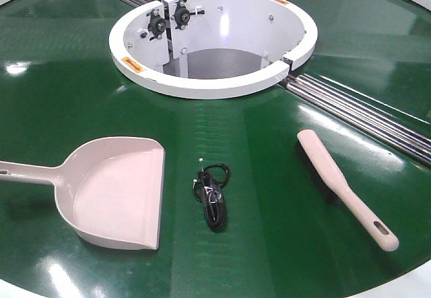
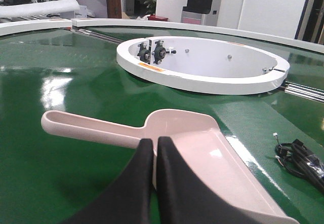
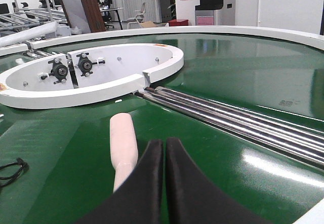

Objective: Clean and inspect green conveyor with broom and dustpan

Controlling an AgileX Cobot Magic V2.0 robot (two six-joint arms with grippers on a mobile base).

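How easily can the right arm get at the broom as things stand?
Probably yes, easily. The right gripper, jaws shut, is held back from the broom, which lies bare on the green conveyor; the cable bundle is well aside. The jaws must open first.

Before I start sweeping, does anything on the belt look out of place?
Yes: a bundled black cable lies on the green conveyor, between the dustpan and the broom. It looks like stray hardware, not dust to sweep. Nothing else stands out.
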